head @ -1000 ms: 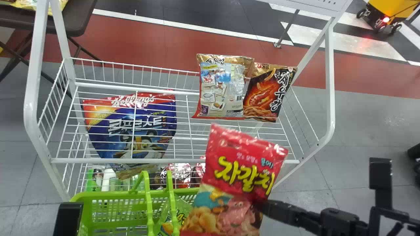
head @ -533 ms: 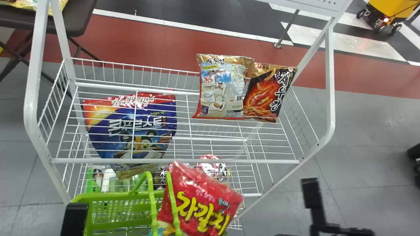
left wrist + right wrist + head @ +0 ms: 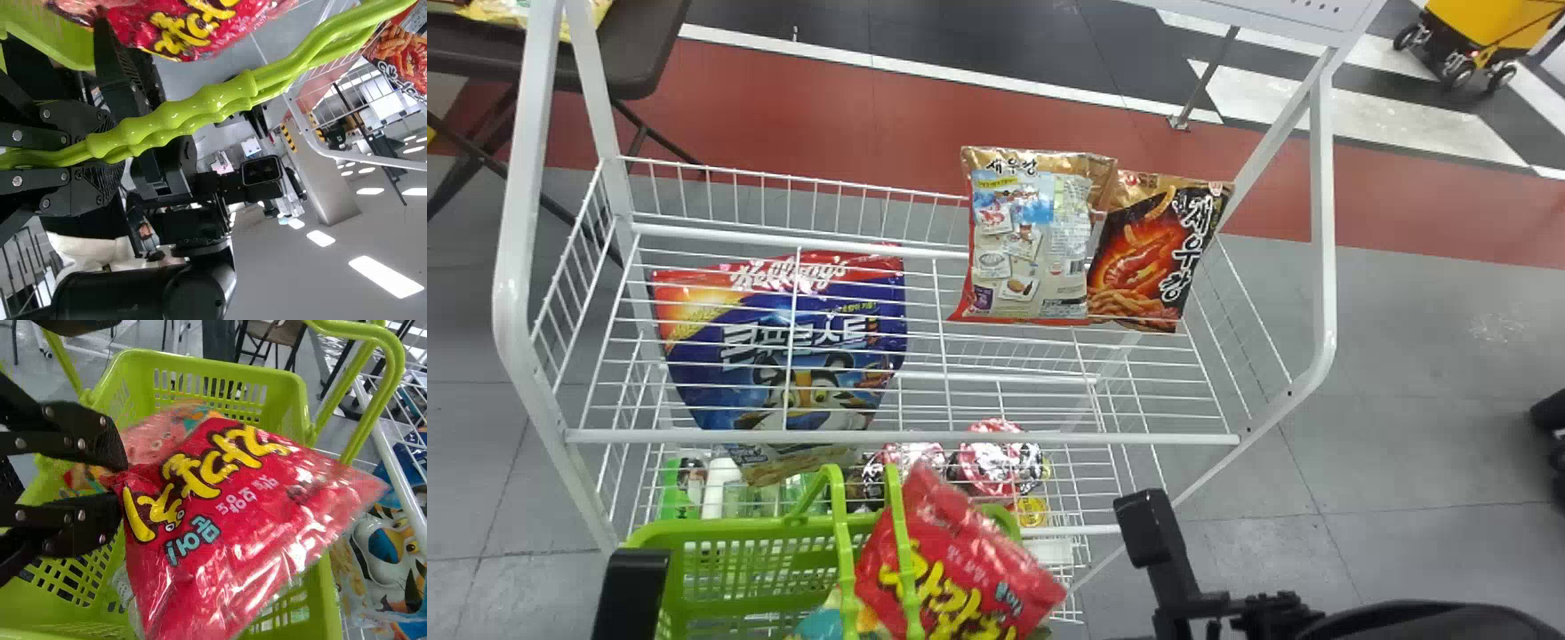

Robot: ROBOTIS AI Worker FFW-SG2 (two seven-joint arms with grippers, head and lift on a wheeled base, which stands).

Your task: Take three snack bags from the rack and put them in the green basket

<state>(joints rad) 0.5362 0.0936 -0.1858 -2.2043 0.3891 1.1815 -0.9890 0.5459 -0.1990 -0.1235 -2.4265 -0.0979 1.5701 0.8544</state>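
Right jaws: closed down to a thin gap, pinching one end of the red snack bag with yellow lettering [image 3: 240,493].
Left jaws: clamped round the ribbed green plastic handles [image 3: 200,110] of the basket.
Red bag: over the open green plastic basket [image 3: 729,532], tilted, passing behind a handle strut in the head view; I can't tell whether it touches that strut.
Step in hand: placing this bag, I judge; it's not released, and I can't tell which of the three it is.
White wire rack [image 3: 907,436]: carries a beige-and-gold snack bag [image 3: 1027,240] and, right beside it, a black-and-orange snack bag [image 3: 1147,253].
Next move: I should lower the bag fully between the basket walls, keep the handles steady, then part the right jaws and back out clear of the strut.
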